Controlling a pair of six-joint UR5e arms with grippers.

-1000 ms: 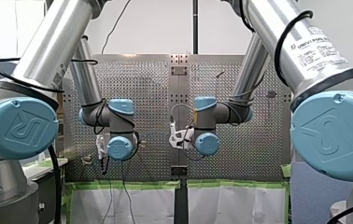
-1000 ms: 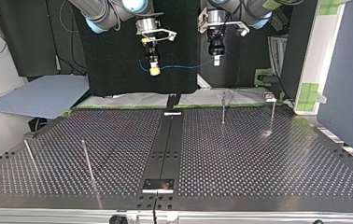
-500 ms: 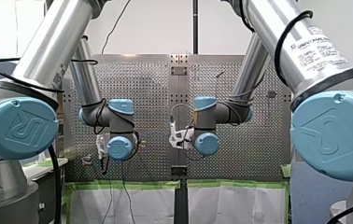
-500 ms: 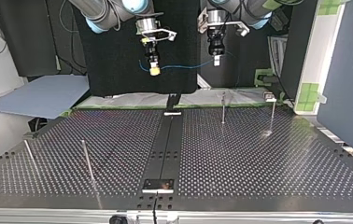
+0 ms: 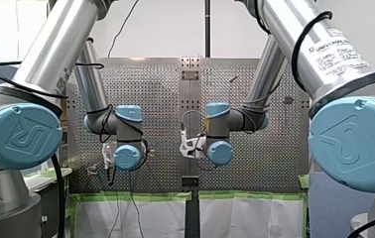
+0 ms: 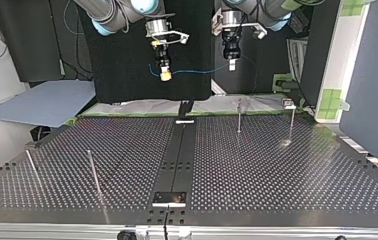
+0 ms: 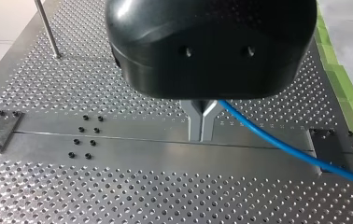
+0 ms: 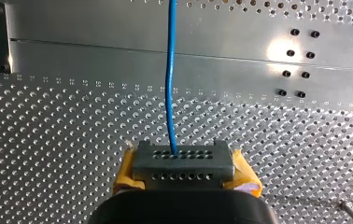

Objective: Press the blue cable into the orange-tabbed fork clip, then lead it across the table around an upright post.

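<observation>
- My left pincer, black with metal fingers, is clenched on the blue cable. In the left wrist view the two fingers meet at their tips with no gap. The cable leaves from beside them and slants away above the perforated desk.
- My right pincer has yellow pads on either side of a grey block with rows of holes. It is closed tight on the same cable, which runs straight ahead from the middle of the block.
- In the top view both pincers hang in the air over the desk's far edge, well apart from each other. The cable is slung between them in a shallow sag, clear of the desk surface.
- A short end of the cable curls out past my right pincer, towards the top view's left. Another length drops in a loop past my left pincer, towards that view's right.
- Thin upright posts stand on the desk: two at the top view's far right and two at its near left. All are well apart from the cable span.
- A dark centre strip runs down the middle of the desk, below the gap between the pincers.
</observation>
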